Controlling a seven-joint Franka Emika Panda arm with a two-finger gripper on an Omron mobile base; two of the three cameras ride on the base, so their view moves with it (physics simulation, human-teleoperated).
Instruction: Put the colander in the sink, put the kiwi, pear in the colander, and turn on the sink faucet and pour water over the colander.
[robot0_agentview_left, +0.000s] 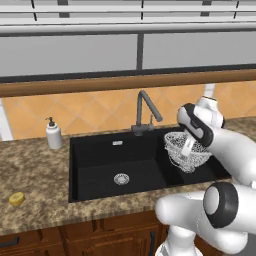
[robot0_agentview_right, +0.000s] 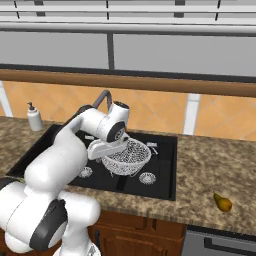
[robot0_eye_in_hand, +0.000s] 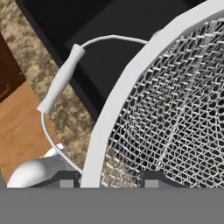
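Colander (robot0_agentview_right: 127, 156) is up in the air over the sink (robot0_agentview_left: 100, 170), hanging above the smaller basin on the faucet's right, tilted, not yet resting on the bottom. In the hand view the rim (robot0_eye_in_hand: 131, 87) runs straight between the two dark finger tips, so the gripper (robot0_eye_in_hand: 109, 178) is pinching the colander by its rim, one finger outside the wall and one inside the mesh.

Handling, as I judge it: thin wire mesh, looks light, stiff at the rim band, springy in the wall. A rim pinch off to one side lets the bowl hang and swing, so expect it to pivot when you lower it. The wire side handle (robot0_eye_in_hand: 59, 78) sticks out over the counter edge; watch it doesn't catch the sink lip on the way down. Better hold is where you are, on the solid rim band, not the mesh.

Sink faucet (robot0_agentview_left: 145, 112) stands just behind the sink, spout pointing toward the colander side, close to the arm, so mind the clearance.

Pear (robot0_agentview_left: 16, 199) sits on the counter well right of the sink. Kiwi (robot0_agentview_right: 223, 202) is on the counter well left of it. Soap pump bottle (robot0_agentview_left: 53, 134) stands at the back left corner, out of the way.
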